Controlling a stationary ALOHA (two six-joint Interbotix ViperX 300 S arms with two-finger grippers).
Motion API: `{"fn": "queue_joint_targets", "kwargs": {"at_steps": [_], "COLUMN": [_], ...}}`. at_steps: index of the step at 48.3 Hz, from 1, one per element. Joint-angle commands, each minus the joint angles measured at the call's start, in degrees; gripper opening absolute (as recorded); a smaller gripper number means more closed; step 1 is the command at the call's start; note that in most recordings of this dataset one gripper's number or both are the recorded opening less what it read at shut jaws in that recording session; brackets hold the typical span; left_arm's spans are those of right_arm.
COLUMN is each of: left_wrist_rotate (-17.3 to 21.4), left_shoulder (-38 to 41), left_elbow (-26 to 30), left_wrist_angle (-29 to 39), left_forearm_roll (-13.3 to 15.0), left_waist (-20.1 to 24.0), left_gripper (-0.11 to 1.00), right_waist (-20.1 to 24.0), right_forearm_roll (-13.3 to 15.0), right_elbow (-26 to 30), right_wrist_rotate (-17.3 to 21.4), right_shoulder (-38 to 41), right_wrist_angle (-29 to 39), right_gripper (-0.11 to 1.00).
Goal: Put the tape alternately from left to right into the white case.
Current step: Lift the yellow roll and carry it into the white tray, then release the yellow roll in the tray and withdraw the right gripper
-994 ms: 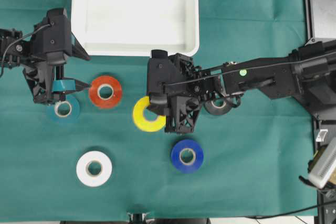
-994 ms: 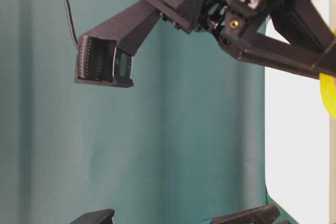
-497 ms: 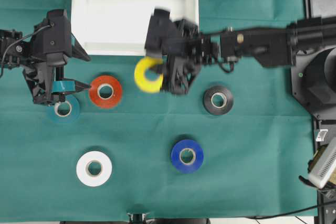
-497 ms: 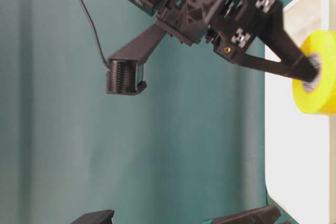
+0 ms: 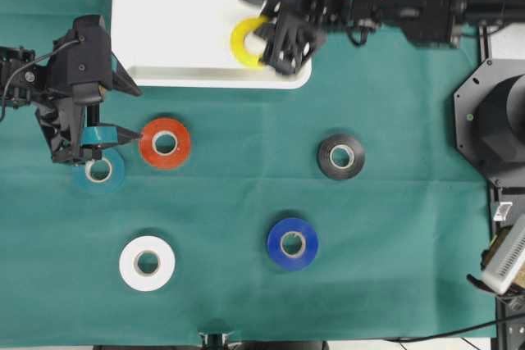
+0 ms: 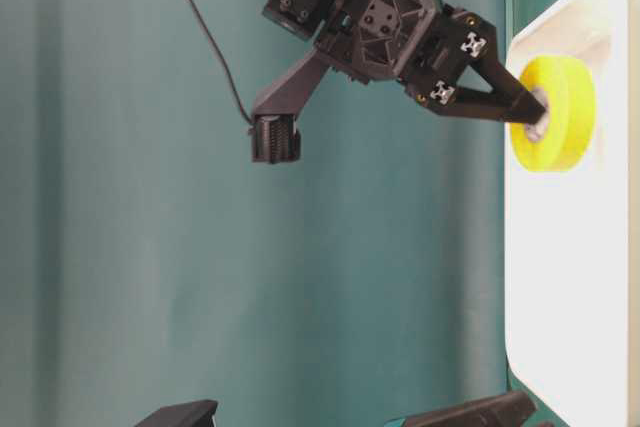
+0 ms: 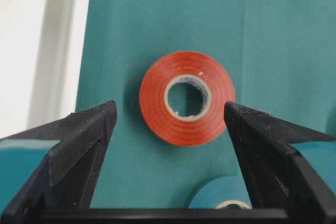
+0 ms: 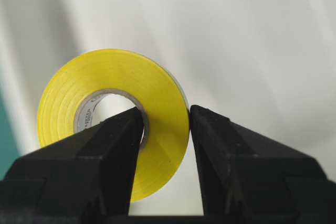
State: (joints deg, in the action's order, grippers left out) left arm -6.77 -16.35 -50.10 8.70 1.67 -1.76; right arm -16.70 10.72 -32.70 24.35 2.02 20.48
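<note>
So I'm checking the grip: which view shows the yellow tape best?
The right wrist view: the yellow tape fills it, its wall pinched by the right pincer. Overhead it's partly hidden; table-level shows it edge-on. The left wrist view misses it.

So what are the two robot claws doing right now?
Left gripper: open, holding nothing, above the red-orange tape.
Right gripper: shut on the yellow tape, over the white case.

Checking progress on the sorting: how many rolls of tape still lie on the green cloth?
5: teal roll far left under the left pincer, red-orange roll beside it, black roll right, white roll lower left, blue roll lower centre. None seem hidden.
</note>
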Motion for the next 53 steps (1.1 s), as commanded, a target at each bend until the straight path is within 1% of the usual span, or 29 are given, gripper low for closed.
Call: {"fn": "queue_joint_targets", "kwargs": {"at_steps": [1,10,14,23,35,37,40,43,45,48,49,50,53], "left_wrist_rotate": [-0.1,-0.1,0.0,0.0,-0.1,-0.1,-0.1,-0.1,-0.1,-0.1,-0.1,-0.1,-0.1], "left_shoulder": [-0.4,-0.4,-0.4,-0.4,-0.4,-0.4,-0.4,-0.4,-0.4,-0.4,-0.4,-0.4,-0.4], "left_elbow": [1.4,1.4,1.4,1.4,1.7,1.7,1.7,1.7,1.7,1.7,1.7,1.7,1.7], "left_wrist_angle": [-0.3,-0.3,-0.3,-0.2,0.6,0.6,0.5,0.5,0.6,0.6,0.6,0.6,0.6], "left_forearm_roll": [0.1,0.0,0.1,0.0,0.0,0.1,0.0,0.1,0.1,0.1,0.1,0.0,0.0], "left_waist": [-0.3,-0.3,-0.3,-0.3,-0.3,-0.3,-0.3,-0.3,-0.3,-0.3,-0.4,-0.3,-0.3], "left_gripper": [0.87,0.87,0.87,0.87,0.87,0.87,0.87,0.87,0.87,0.87,0.87,0.87,0.87], "right_waist": [-2.2,-6.0,-6.9,-7.6,-7.6,-7.6,-7.6,-7.6,-7.6,-7.6,-7.6,-7.6,-7.6], "right_forearm_roll": [0.9,2.3,2.8,3.0,3.0,3.0,3.0,3.0,3.0,3.0,3.0,3.0,3.0], "right_elbow": [0.4,0.4,0.3,0.3,0.3,0.3,0.2,0.1,0.1,-0.1,-0.1,-0.2,-0.3], "right_wrist_rotate": [0.0,0.0,0.1,0.0,0.0,0.0,0.0,0.0,0.0,0.0,0.0,0.0,0.0], "right_shoulder": [-1.8,-1.3,-0.7,0.4,0.4,0.5,0.4,0.5,0.5,0.5,0.5,0.5,0.4], "right_wrist_angle": [-0.3,-1.1,-2.0,-3.8,-3.5,-3.4,-3.4,-3.4,-3.4,-3.4,-3.4,-3.4,-3.4], "right_gripper": [0.04,0.04,0.04,0.04,0.05,0.1,0.22,0.39,0.53,0.71,0.74,0.76,0.74]}}
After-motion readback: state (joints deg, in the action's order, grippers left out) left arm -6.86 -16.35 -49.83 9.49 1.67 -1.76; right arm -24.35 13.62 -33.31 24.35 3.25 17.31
